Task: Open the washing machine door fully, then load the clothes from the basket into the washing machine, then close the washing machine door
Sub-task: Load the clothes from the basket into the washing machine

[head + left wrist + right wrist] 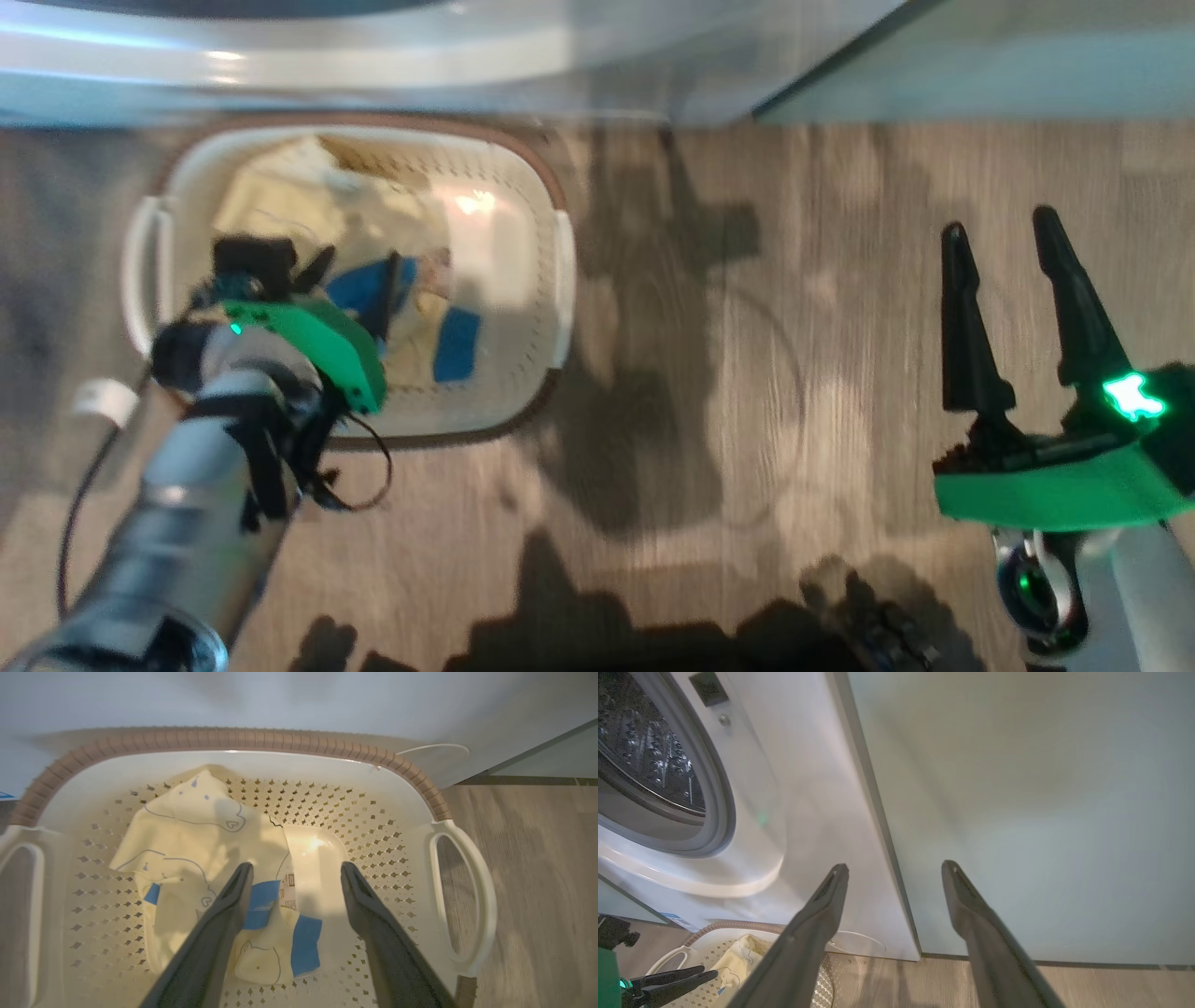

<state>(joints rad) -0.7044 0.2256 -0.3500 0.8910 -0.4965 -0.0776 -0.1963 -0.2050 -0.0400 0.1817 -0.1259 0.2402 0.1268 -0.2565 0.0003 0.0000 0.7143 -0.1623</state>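
Item one: small rectangular cream plastic basket (224, 739) with a ribbed brown rim, perforated walls and white side handles. It stands on the grey wood-grain floor (840, 373) at 10 o'clock in my head view, just below the white front-loading washing machine (808, 788) at 12. Item two: the clothes (187, 844), pale yellow garments with blue patches and faint printed outlines, all lying in the basket's bottom, toward 9 o'clock in the left wrist view. Item three: left gripper (296, 868), fingers spread wide and holding nothing. It is poised inside the basket over the blue patches; I cannot tell whether a finger touches cloth. Item four: right gripper (999, 224), at 3 o'clock in the head view over bare floor, fingers equally wide and empty, pointing at the seam between the washing machine and the pale green cabinet (1041, 812). Item five: steel drum (644, 765) ringed by its grey gasket (721, 812), mouth uncovered at 10 o'clock in the right wrist view. From that I judge the washing machine door is already open, how fully I cannot tell. Outstanding: every garment has to go into the drum, then the door has to be closed. Loading looks barely begun.
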